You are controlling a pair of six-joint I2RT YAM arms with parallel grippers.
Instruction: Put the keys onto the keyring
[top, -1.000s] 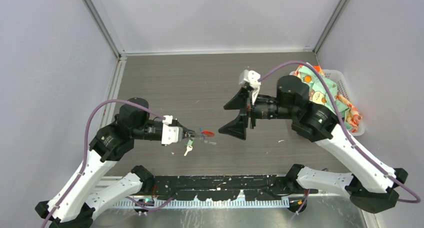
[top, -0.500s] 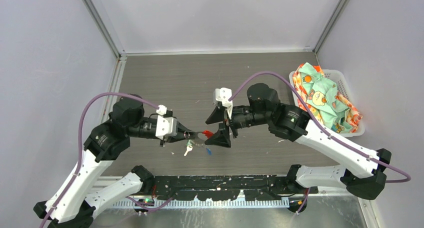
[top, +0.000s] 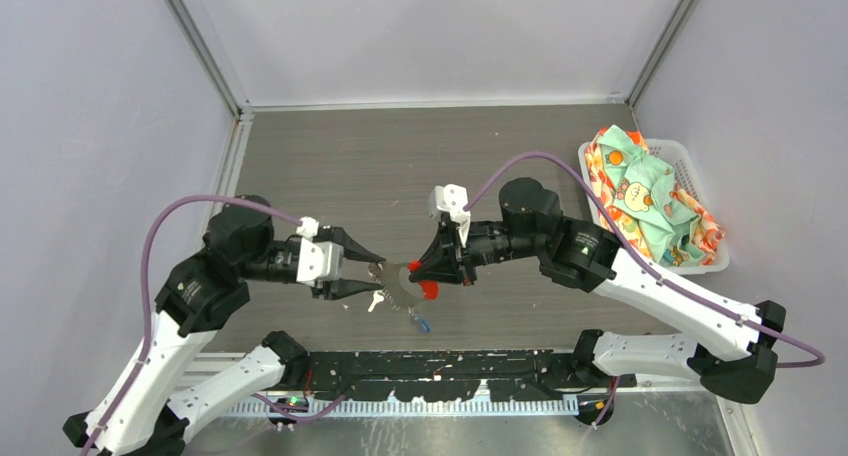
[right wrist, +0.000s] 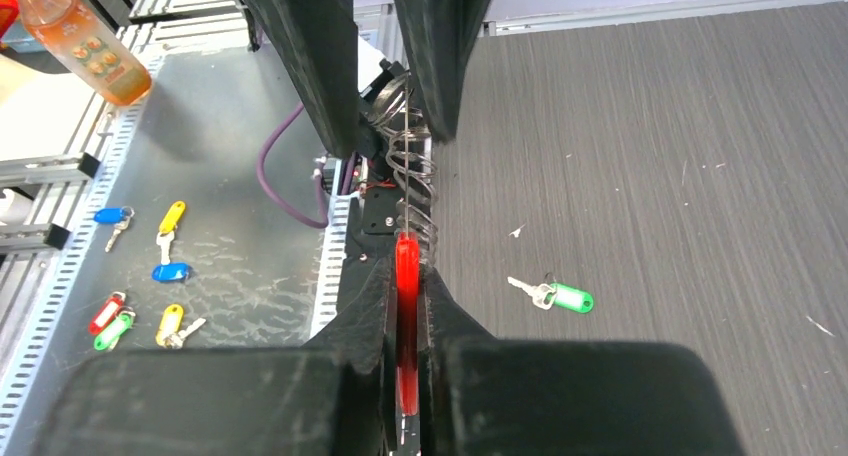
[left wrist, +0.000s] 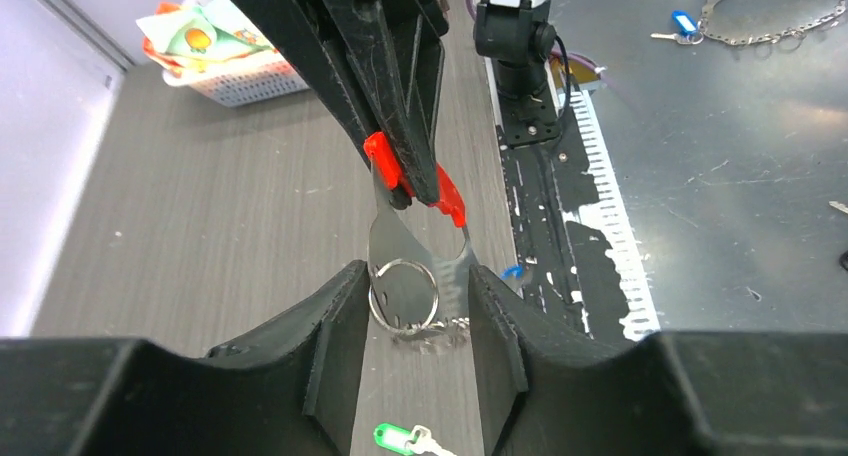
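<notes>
The keyring (top: 402, 281) is a silvery piece with a split ring (left wrist: 403, 294) and a red end (right wrist: 405, 306), held well above the table between both arms. My right gripper (top: 416, 274) is shut on the red end, and the red strip stands upright between its fingers (right wrist: 440, 316). My left gripper (top: 380, 274) is open, with its jaws standing either side of the ring and a gap on the right side. A green-headed key (top: 375, 301) lies on the table under the left gripper. A blue-headed key (top: 422, 324) shows just below the chain; whether it hangs or lies I cannot tell.
A white basket (top: 712, 261) full of patterned cloth (top: 640, 191) stands at the right edge. The arms' black base rail (top: 450, 366) runs along the near edge. Several spare coloured keys (right wrist: 165, 271) lie on the metal surface beyond the rail.
My right arm swung in from the right and shut on the keyring's red end. My left gripper opened, let go of the keyring and rose a little.
</notes>
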